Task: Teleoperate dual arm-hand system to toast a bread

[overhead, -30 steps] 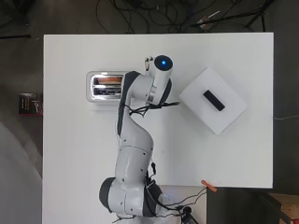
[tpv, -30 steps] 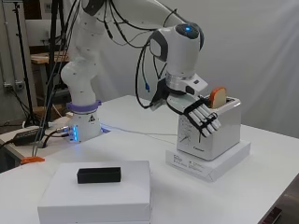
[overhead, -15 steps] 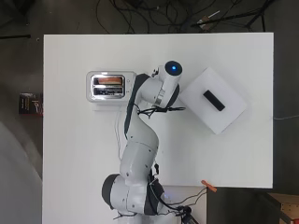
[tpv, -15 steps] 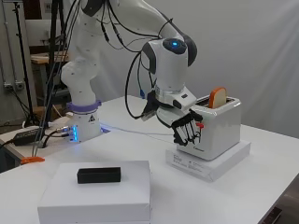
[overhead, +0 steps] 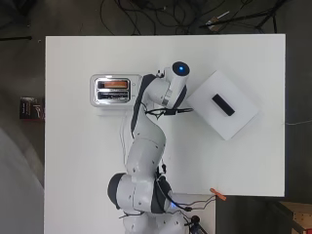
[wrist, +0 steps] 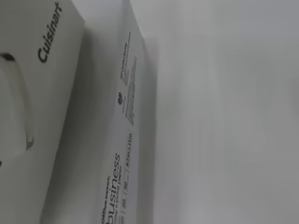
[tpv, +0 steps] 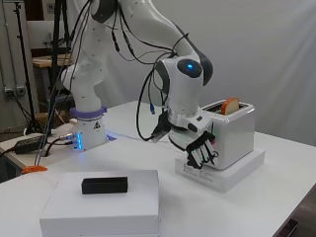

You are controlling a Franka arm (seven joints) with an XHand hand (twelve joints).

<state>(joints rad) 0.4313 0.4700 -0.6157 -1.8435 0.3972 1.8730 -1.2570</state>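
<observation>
Your hand (tpv: 201, 150) is low at the toaster (tpv: 232, 133) end, fingers curled on nothing | bread (tpv: 230, 105) sits up in the slot | lever hidden, likely behind fingers

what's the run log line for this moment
hand: fingers curled, holding nothing, at toaster front | bread: sticking up from one slot | toaster: on flat white box

A boxy white toaster with a shiny metal top (overhead: 116, 90) stands upright, upper left of centre overhead. A browned bread slice (tpv: 229, 104) sticks up from one slot.
</observation>
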